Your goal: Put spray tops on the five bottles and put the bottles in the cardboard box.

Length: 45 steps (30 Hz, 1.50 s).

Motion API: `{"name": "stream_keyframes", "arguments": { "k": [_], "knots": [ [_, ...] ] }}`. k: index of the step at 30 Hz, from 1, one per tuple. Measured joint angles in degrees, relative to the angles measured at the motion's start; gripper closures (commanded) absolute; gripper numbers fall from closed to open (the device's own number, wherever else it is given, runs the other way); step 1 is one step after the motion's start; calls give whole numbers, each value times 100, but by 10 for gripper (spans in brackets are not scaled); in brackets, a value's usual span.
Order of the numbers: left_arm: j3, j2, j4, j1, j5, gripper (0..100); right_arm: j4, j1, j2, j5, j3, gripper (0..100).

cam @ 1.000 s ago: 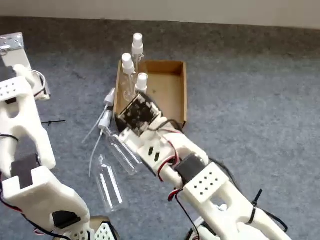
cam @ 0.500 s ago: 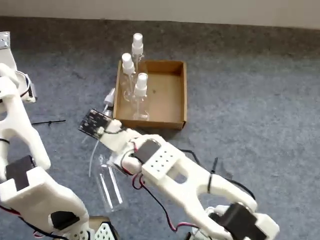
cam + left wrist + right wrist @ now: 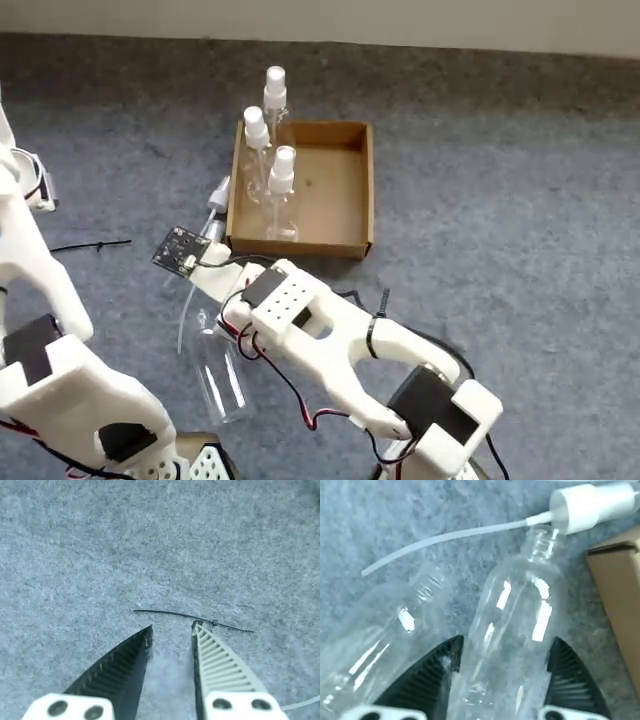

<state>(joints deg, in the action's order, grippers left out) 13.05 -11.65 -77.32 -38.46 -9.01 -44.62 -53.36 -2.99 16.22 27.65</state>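
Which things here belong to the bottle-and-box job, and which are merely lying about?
Job: cardboard box; three capped bottles; two open bottles; loose spray tops.
Lying about: black cable tie.

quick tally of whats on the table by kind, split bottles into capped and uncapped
bottles with spray tops on: 3
bottles without tops: 2
loose spray tops: 2
cardboard box: 1
black cable tie: 1
total: 9
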Motion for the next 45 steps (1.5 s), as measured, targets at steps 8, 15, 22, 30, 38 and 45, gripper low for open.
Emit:
{"name": "stream_keyframes", "arguments": {
  "k": [8,15,22,30,38,45],
  "knots": [
    [26,0,0,-18,0,866,-475,26,26,-229,-88,995],
    [26,0,0,-26,0,869,-1890,457,1477,-360,-79,995],
    [26,0,0,264,18,867,-3543,2251,3692,62,-79,995],
    [26,-53,246,1626,0,865,-2716,5160,3710,949,378,995],
    [-9,-844,1240,2418,0,761,-1108,5723,2796,1152,1398,995],
    [167,-1697,1345,2681,0,758,-149,5714,2092,1090,1723,995]
  ]
}}
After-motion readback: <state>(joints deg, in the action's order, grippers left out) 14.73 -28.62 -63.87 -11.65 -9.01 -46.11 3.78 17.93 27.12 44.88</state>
